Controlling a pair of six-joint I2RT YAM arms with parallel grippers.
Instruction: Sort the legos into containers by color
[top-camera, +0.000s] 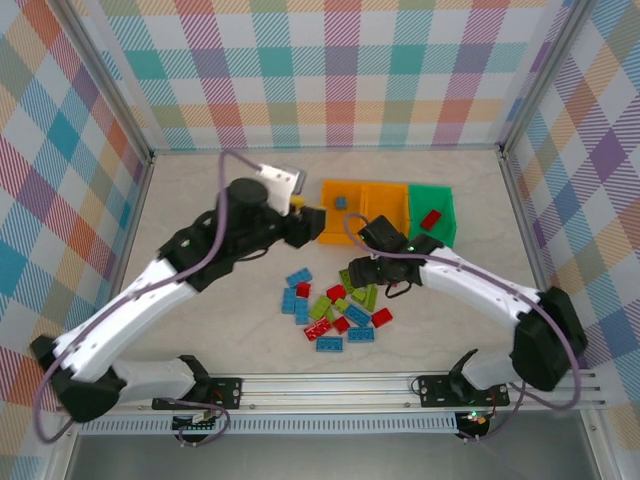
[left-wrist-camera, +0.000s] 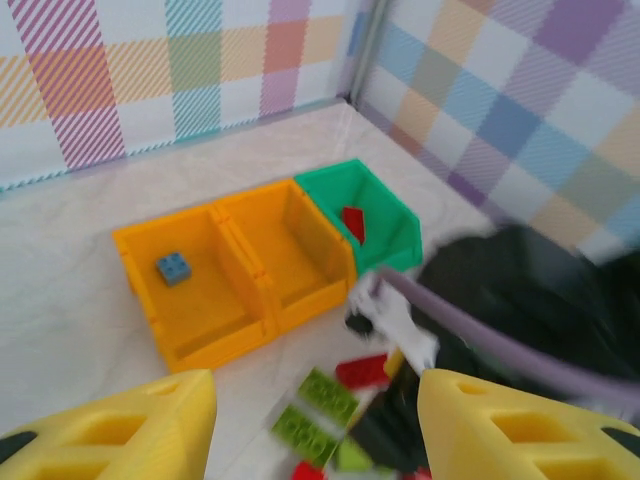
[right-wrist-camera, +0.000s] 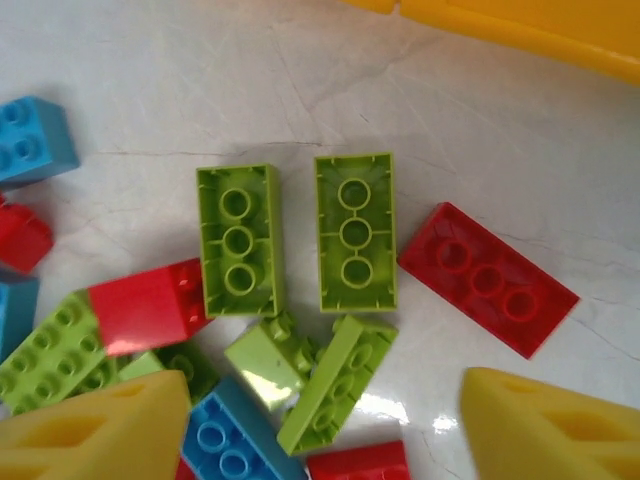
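Note:
Three containers stand in a row at the back: an orange bin holding one blue lego, a second orange bin, and a green bin holding a red lego. Loose legos in blue, lime and red lie scattered mid-table. My left gripper hangs open and holds nothing, just in front of the left orange bin. My right gripper is open low over the pile, with a lime brick on its side between its fingers, untouched.
Checked walls enclose the table on three sides. Two lime bricks lie stud-side down beside a red one. The right arm crosses close to my left gripper. Bare tabletop lies left of the bins.

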